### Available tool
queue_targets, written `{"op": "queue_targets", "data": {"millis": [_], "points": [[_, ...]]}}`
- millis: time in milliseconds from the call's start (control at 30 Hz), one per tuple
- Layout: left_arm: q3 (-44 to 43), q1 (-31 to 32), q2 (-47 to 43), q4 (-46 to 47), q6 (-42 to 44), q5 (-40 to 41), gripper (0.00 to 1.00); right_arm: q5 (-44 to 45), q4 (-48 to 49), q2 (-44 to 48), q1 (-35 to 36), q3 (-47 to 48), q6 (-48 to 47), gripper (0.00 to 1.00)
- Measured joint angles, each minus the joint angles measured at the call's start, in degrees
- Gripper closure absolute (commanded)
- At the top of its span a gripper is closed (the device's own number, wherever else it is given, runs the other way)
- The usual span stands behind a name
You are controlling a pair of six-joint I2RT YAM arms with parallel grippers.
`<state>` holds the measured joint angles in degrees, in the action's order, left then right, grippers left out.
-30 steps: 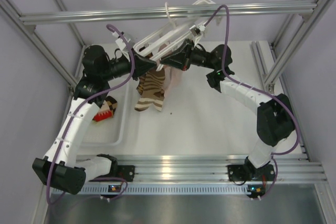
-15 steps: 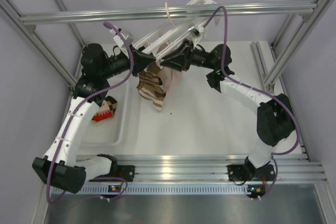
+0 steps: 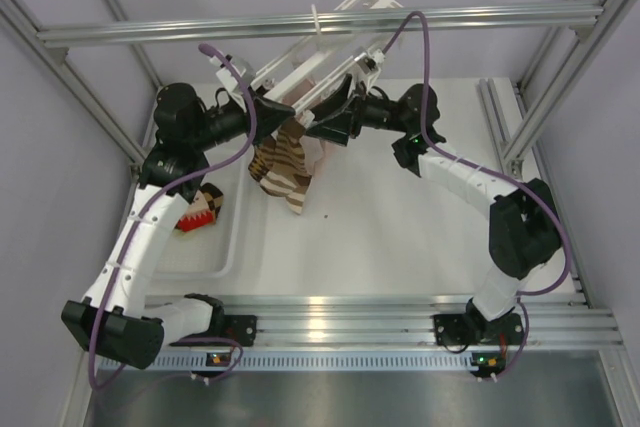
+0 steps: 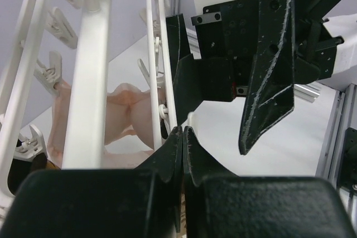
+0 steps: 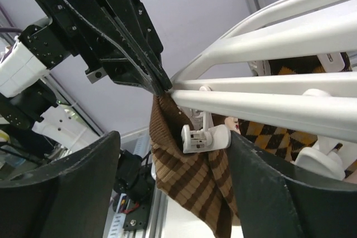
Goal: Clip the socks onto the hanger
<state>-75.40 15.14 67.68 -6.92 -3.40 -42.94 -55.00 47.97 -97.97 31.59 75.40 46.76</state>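
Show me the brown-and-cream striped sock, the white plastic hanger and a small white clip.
brown-and-cream striped sock point(image 3: 285, 162), top view, mid fabric.
white plastic hanger point(image 4: 89, 82), left wrist view, thick bar.
small white clip point(image 5: 205, 137), right wrist view, its body.

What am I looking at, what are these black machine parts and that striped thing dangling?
Two robot arms bolted to a table. One picture looks down from above; the other two come from wrist cameras. A white hanger sits by a metal rail. The left end effector, the arm's pincer, is shut and seems to pinch the top of a striped sock at the hanger. The right end effector is open around a clip. A tray on the table holds more fabric.
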Motion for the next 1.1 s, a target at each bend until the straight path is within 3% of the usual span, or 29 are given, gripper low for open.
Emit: {"op": "queue_targets", "data": {"millis": [100,467,1033,1100], "points": [[0.33,0.00,-0.48,-1.09,1.07,0.55,1.00,0.11,-0.17,0.00,0.00,-0.02,0.48,0.17],[5.11,-0.04,-6.38,-5.60,2.58,8.37,1.00,1.90,-2.99,5.73,-0.02,-9.86,0.11,0.16],[7.06,-0.09,-7.91,-8.61,-2.75,18.64,1.00,12.72,-27.17,26.40,-3.23,-18.78,-19.10,0.11],[7.06,-0.09,-7.91,-8.63,-3.21,19.80,0.87,14.21,-29.77,27.39,-4.35,-18.80,-21.05,0.09]]}}
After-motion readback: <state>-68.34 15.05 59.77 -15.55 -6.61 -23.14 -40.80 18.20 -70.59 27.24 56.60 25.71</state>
